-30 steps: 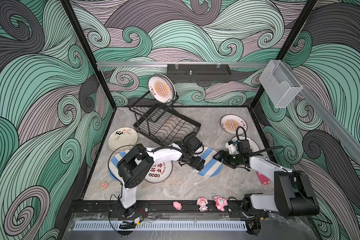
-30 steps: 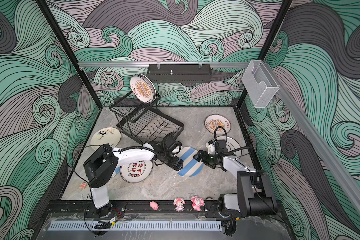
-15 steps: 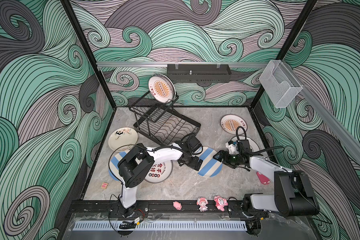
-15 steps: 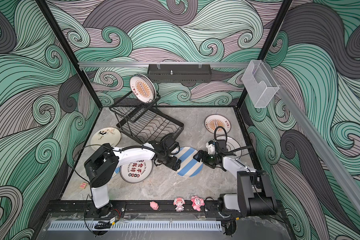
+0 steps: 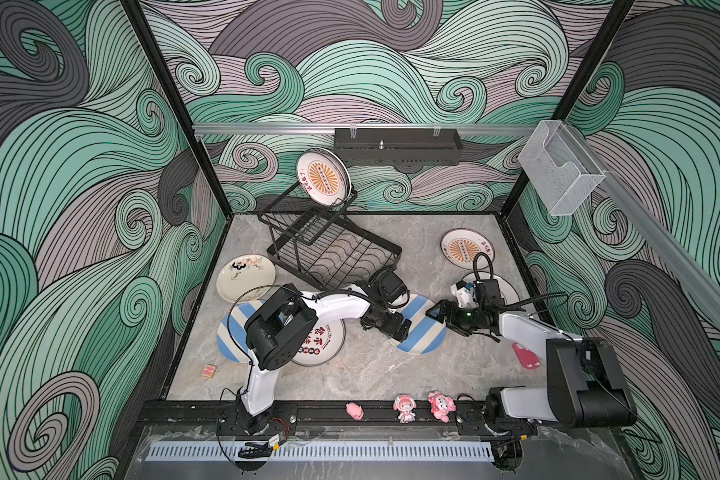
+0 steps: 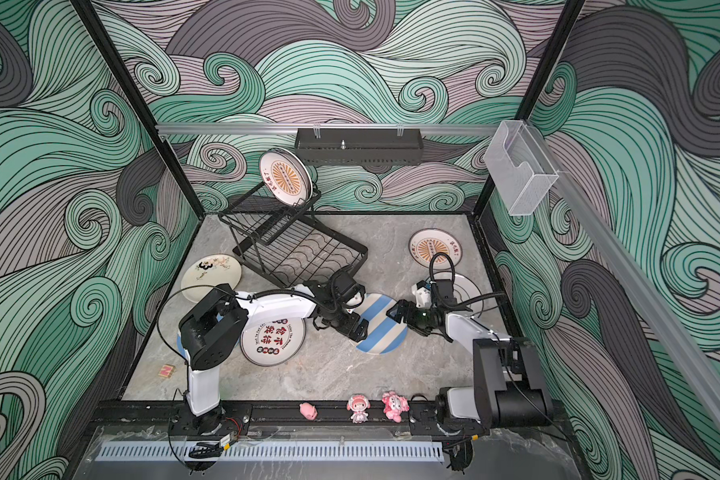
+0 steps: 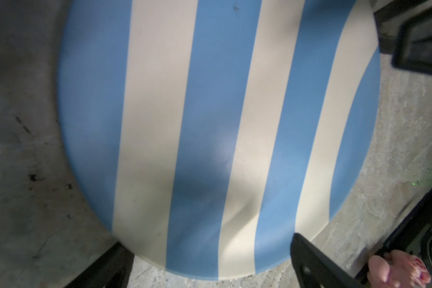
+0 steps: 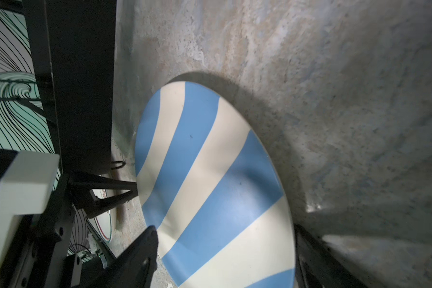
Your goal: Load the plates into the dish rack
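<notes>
A blue-and-cream striped plate (image 5: 420,332) lies mid-floor. My left gripper (image 5: 395,328) is open at its left rim, its fingers wide apart in the left wrist view (image 7: 207,241). My right gripper (image 5: 435,311) is open at the opposite rim, which sits between its fingers (image 8: 226,228). The black wire dish rack (image 5: 333,249) holds an orange-sunburst plate (image 5: 323,178) upright in its upper tier. On the floor lie another sunburst plate (image 5: 468,249), a floral "3" plate (image 5: 246,276), a Chinese-character plate (image 5: 321,345), a second striped plate (image 5: 229,332) and a teal-rimmed plate (image 5: 506,291).
A black perforated shelf (image 5: 398,145) hangs on the back wall and a white metal-mesh box (image 5: 560,170) on the right rail. Pink figurines (image 5: 404,407) stand on the front rail. A pink object (image 5: 524,355) and a small block (image 5: 208,370) lie on the floor.
Both arms stay at the striped plate's two rims with hardly any shift. The right gripper's jaws have drawn slightly closer together.
</notes>
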You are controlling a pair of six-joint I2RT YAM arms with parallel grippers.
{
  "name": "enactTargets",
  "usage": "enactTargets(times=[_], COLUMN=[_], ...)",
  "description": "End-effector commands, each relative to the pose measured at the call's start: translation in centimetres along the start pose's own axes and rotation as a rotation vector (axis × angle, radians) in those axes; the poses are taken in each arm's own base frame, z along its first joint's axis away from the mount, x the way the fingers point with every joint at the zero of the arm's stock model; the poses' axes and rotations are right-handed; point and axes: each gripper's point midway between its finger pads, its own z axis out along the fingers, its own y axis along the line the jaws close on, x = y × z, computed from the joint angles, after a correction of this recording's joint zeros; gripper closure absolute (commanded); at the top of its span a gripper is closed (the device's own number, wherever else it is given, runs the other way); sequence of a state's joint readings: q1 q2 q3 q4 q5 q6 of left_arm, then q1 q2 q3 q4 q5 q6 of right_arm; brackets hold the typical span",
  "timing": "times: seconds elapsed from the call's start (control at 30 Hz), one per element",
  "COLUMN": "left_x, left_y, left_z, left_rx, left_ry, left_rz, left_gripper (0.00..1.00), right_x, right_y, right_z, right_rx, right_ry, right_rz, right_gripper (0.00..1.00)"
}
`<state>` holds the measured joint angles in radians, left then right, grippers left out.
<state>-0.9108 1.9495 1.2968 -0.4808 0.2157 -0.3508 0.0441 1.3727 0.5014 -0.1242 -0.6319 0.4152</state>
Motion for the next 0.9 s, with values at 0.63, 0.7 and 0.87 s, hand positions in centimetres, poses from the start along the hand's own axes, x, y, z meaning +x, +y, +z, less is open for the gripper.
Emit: enactTargets(times=[0.63,0.7,0.87], left_x=[-1.7,-1.8,-2.4], left_y=[-2.1,-2.2,-2.8], left_z=[0.7,0.5,0.0], left_rx=[0.084,0.088,0.11], left_ry=[-0.032,-0.038,-0.06], left_rz=[0.056,0.058,0.064], left_gripper=[0.01,0.01,0.01], right_x=[1.1,1.2,1.3], right_y=[2.9,2.9,2.8], right_z=[-2.3,-2.3,-2.3], right_rx=[-0.217,-0.208,-0.211], right_ry=[-0.021,-0.021,-0.022], right_rz=[0.085,0.082,0.1], right_gripper=[0.54,0.62,0.73])
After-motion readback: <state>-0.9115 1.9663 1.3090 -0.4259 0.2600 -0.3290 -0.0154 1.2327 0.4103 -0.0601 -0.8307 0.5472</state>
